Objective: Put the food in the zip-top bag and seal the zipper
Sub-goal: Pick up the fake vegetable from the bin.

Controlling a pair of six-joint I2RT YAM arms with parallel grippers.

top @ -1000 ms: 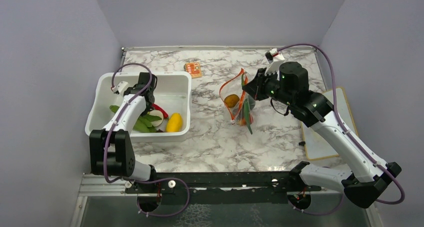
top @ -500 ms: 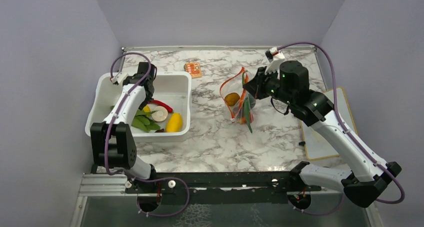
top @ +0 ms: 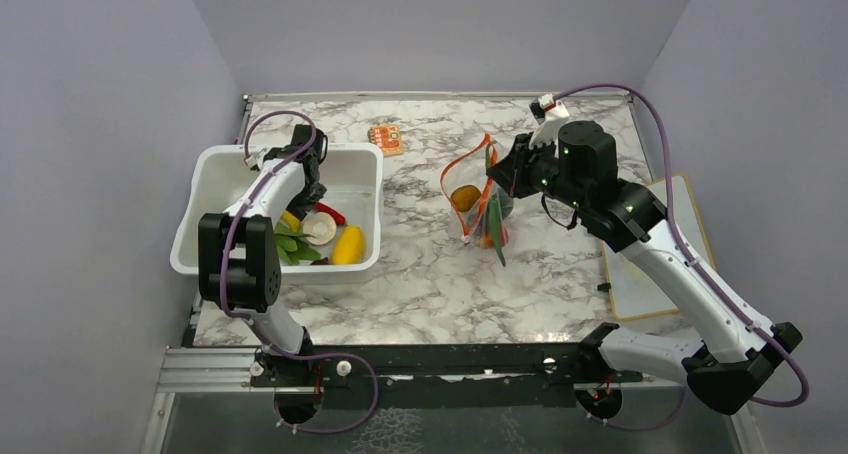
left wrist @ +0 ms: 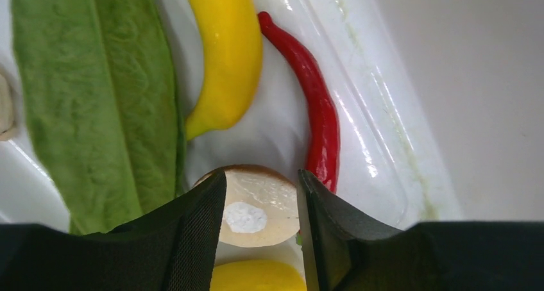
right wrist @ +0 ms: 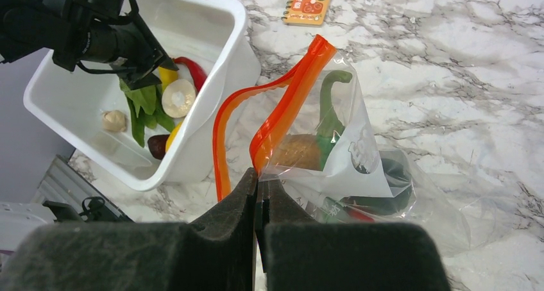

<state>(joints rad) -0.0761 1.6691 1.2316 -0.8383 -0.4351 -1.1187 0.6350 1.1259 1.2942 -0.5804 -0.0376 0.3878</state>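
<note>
1. Layout: the white tub point(top: 352, 179) sits at the left of the surface point(top: 430, 274). The bag point(top: 480, 199) stands right of centre, well apart from the tub.
2. Right jaws: closed tight on the bag's edge partway along the right side of the orange zipper strip point(right wrist: 289, 105). They hold the mouth lifted and gaping toward the tub. A brown lump point(right wrist: 298, 151) and a green chilli point(right wrist: 330, 105) lie inside the bag.
3. Left jaws: roughly half open and holding nothing, lowered into the tub. In the wrist view the round tan slice point(left wrist: 256, 207) shows in the gap between them. Whether they touch it cannot be told.
4. Step in hand (a judgement): picking the next piece of food out of the tub. The red chilli point(left wrist: 321, 124) lies just right of the slice, the banana point(left wrist: 224, 47) just beyond it, and a green leaf point(left wrist: 96, 99) to the left.
5. Doing it well:
   - The gap looks narrower than the slice, so the jaws should open a little more and centre on it.
   - The slice is flat and low, so the tips likely need to reach nearly to the tub floor before closing.
   - A straight descent would likely bring the right-hand tip down on the chilli.
6. Carrying over: the piece should be lifted clear of the tub's right wall, brought above the gaping mouth, and let go only once it is inside the strip.
7. Outstanding: several pieces lie in the tub and the zipper is unsealed, so much of the task is probably left to do.
</note>
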